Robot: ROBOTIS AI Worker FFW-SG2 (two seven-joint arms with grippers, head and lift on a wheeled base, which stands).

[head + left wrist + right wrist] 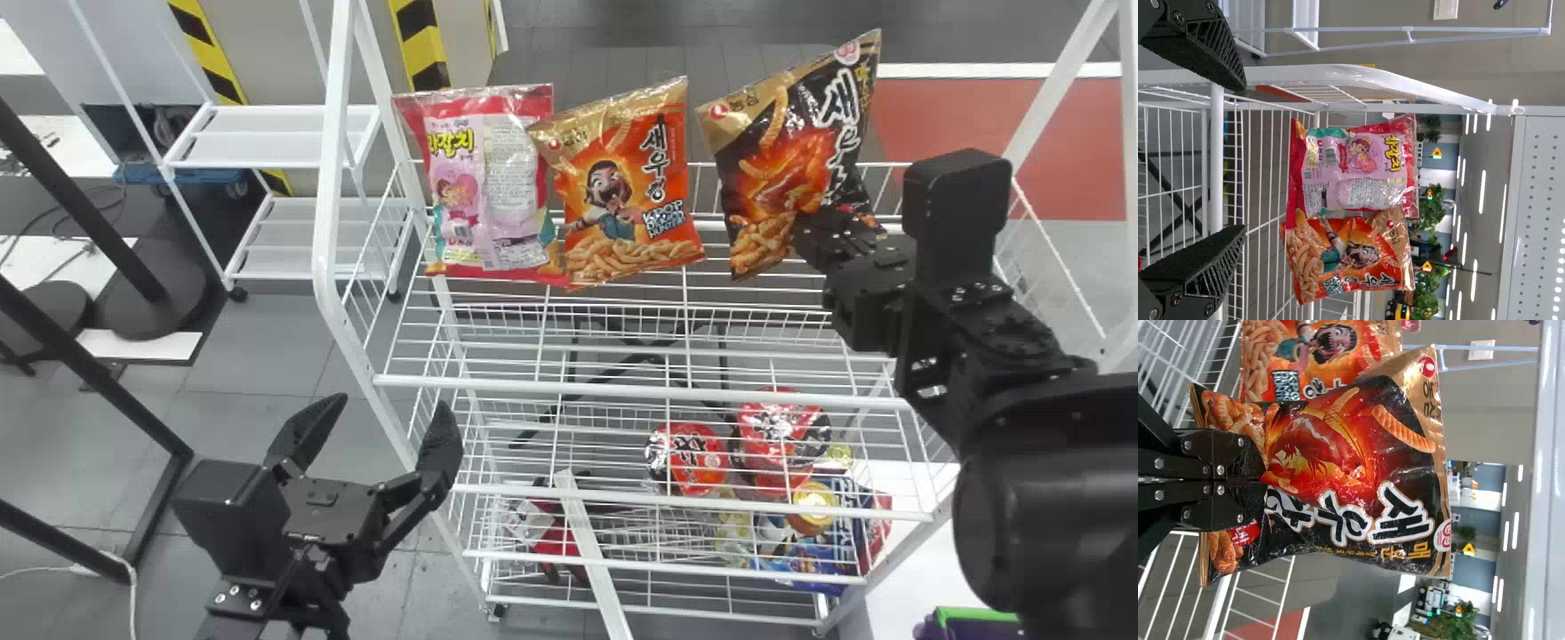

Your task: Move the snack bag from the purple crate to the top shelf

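My right gripper [813, 236] is at the top shelf's right part, shut on the lower part of the black and gold snack bag [787, 151], which tilts to the right. In the right wrist view the gripper [1261, 480] pinches that snack bag [1351, 467] near its bottom edge. Low at the left, outside the rack, my left gripper [382, 440] stands open and holds nothing; in the left wrist view the gripper [1238, 163] has a wide gap between its fingers. The white wire top shelf [622, 388] runs below the bags. The purple crate [947, 627] peeks in at the bottom right.
A pink snack bag [484, 182] and an orange snack bag [627, 187] stand side by side on the top shelf, left of the black one. Red cups [693, 458] and other packs lie on lower shelves. White rack posts [331, 178] rise at either side.
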